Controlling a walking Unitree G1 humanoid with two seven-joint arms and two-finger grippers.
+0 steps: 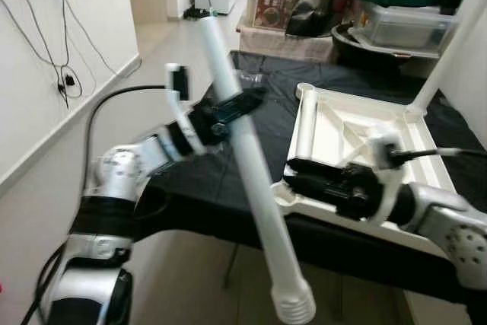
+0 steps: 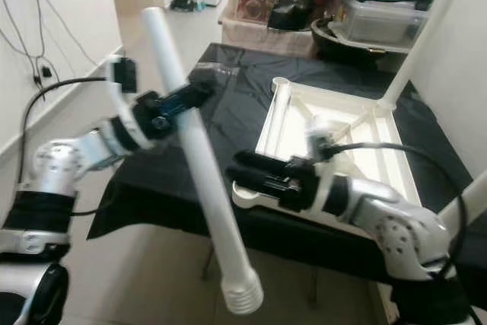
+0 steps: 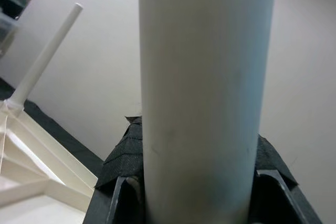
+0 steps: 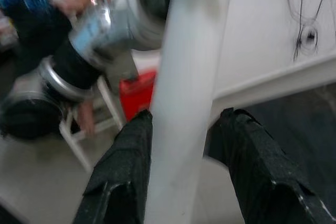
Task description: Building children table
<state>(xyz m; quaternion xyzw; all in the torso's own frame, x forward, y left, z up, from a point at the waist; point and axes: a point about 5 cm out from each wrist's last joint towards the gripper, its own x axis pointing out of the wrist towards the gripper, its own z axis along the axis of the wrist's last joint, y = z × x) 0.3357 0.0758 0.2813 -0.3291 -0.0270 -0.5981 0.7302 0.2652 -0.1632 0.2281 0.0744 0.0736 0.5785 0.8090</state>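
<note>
- The left gripper [image 1: 242,103] is clamped round a long white table leg [image 1: 247,165], held tilted in the open floor space off the near edge of the black-covered table [image 1: 205,180]; the leg's ribbed screw end [image 1: 295,306] hangs lowest.
- The right gripper [image 2: 247,173] is held over the near corner of the upturned white tabletop [image 1: 358,131], fingers spread, with the leg between them.
- One smooth leg [image 1: 449,43] already stands upright at the tabletop's far corner.
- Lidded storage bins [image 1: 399,20] are crowded behind the table.

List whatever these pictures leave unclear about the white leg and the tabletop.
- Left gripper: grip on the white leg blurred in the eye views; the leg covers the fingers in the left wrist view.
- Right gripper: its fingers hide part of the upturned tabletop.
- Right wrist view: blurred; contact between fingers and leg unclear.
- Standing leg: top cut off by the left eye view's edge.
</note>
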